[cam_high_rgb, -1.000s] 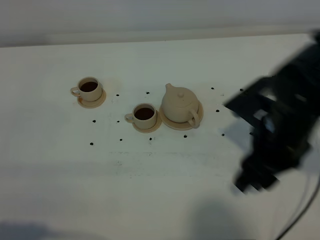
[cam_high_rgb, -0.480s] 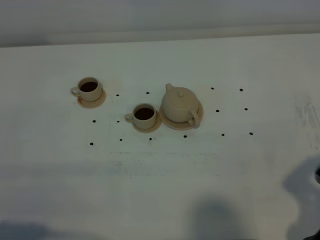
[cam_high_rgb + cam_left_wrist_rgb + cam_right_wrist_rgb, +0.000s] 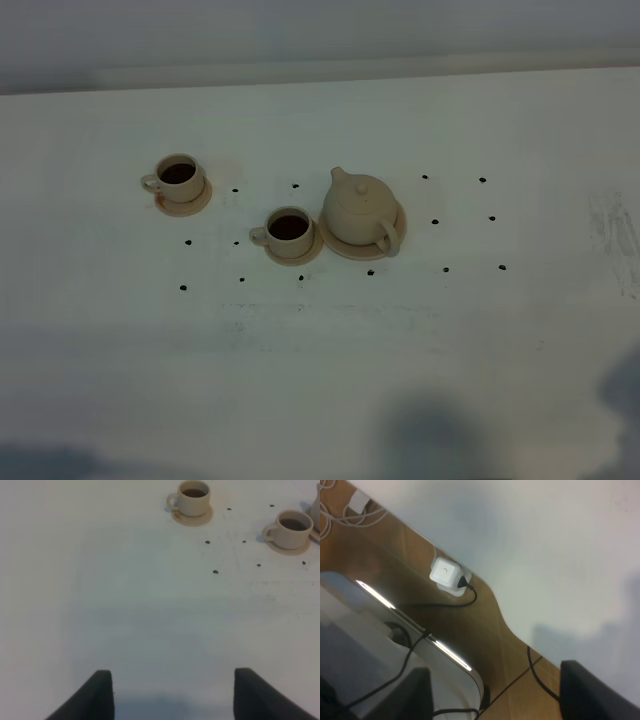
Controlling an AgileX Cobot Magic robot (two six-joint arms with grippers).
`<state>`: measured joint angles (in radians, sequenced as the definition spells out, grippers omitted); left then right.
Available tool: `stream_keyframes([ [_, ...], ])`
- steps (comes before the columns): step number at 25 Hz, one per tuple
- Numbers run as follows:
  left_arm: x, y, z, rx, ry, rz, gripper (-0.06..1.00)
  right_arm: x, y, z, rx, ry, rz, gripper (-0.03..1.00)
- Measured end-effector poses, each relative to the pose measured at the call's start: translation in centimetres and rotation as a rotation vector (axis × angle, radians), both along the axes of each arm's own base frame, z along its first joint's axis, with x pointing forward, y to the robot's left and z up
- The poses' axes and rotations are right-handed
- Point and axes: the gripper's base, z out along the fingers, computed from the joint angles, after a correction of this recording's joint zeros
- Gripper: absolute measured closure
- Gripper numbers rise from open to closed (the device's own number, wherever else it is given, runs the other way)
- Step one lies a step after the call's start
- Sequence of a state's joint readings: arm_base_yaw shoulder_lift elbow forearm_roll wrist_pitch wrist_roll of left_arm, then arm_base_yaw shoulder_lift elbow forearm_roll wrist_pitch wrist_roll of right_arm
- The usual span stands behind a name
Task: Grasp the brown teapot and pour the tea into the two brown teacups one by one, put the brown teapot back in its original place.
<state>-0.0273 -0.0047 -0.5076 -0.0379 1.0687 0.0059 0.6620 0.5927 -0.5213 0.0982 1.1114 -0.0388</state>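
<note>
While teapot [image 3: 360, 211] sits unmoved—arm apparently gone.

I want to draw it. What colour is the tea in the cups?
Dark brown tea fills both pale tan teacups; the exterior high view shows it best.

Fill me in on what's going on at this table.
Nothing is being handled right now. The teapot sits on its wide saucer, and both cups hold dark tea on their own saucers. The left gripper is open and empty over bare table, apart from the cups. The right gripper is open and empty too, out past the table edge. The pouring looks done.
</note>
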Motion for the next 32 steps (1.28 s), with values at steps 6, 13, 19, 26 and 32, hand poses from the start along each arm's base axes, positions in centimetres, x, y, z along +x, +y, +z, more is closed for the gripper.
stream_keyframes([
  [6, 0.0, 0.0, 0.0, 0.0, 0.0, 0.0, 0.45, -0.6, -0.9, 0.6, 0.052, -0.057, -0.055, 0.44],
  [13, 0.0, 0.0, 0.0, 0.0, 0.0, 0.0, 0.45, -2.1, -3.1, 1.6, 0.157, -0.207, -0.323, 0.44],
  [19, 0.0, 0.0, 0.0, 0.0, 0.0, 0.0, 0.45, -3.0, -3.9, 1.9, 0.178, -0.306, -0.514, 0.44],
  [26, 0.0, 0.0, 0.0, 0.0, 0.0, 0.0, 0.45, -4.4, -4.6, 2.1, 0.161, -0.426, -0.64, 0.44],
  [32, 0.0, 0.0, 0.0, 0.0, 0.0, 0.0, 0.45, -6.5, -4.7, 2.1, 0.172, -0.565, -0.648, 0.44],
])
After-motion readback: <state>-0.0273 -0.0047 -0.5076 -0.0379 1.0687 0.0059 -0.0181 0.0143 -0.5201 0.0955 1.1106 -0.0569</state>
